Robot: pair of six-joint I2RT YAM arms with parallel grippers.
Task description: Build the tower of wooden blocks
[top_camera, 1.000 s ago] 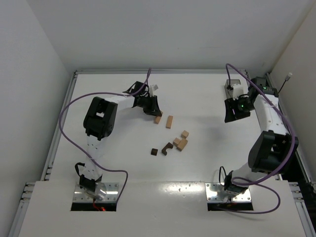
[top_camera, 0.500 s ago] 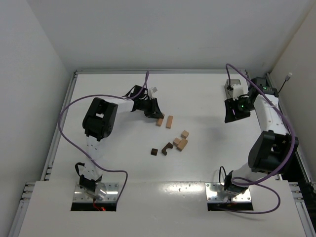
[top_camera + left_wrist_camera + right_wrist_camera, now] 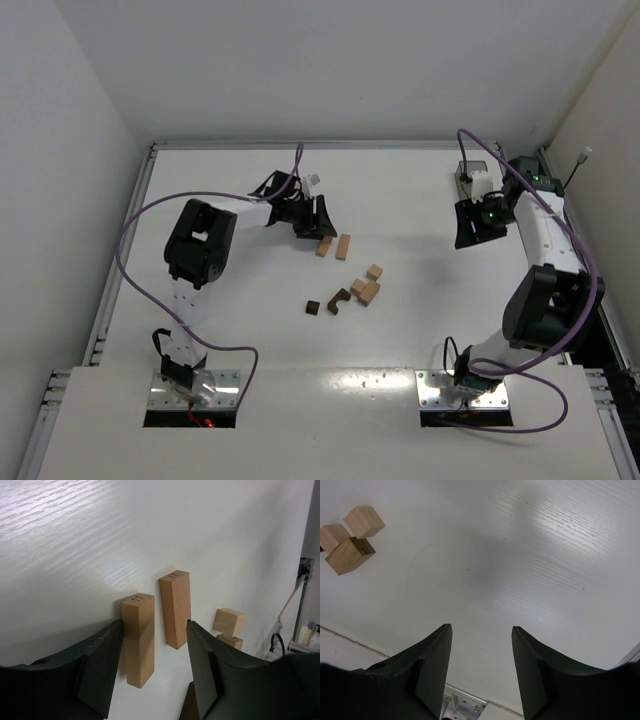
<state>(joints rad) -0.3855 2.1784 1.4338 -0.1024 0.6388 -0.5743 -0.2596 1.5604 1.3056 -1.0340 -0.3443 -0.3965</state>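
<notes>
top: 5 tan blocks (image 3: 344, 246), 2 dark incl. arch (image 3: 340, 300), all loose on table (image 3: 230, 330); left gripper (image 3: 320, 232) just beyond arch, right gripper (image 3: 468, 228) far right of arch, by table edge | left wrist: jaws part-open, long block (image 3: 138, 640) between, ungripped, 4 tan seen | right wrist: jaws apart, empty, 3 tan cubes (image 3: 350, 555), bare table ahead

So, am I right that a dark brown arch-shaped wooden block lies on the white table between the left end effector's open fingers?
Not quite: the left wrist view shows that it is a long light tan rectangular wooden block lying on the white table between the open fingers of the left end effector.
</notes>
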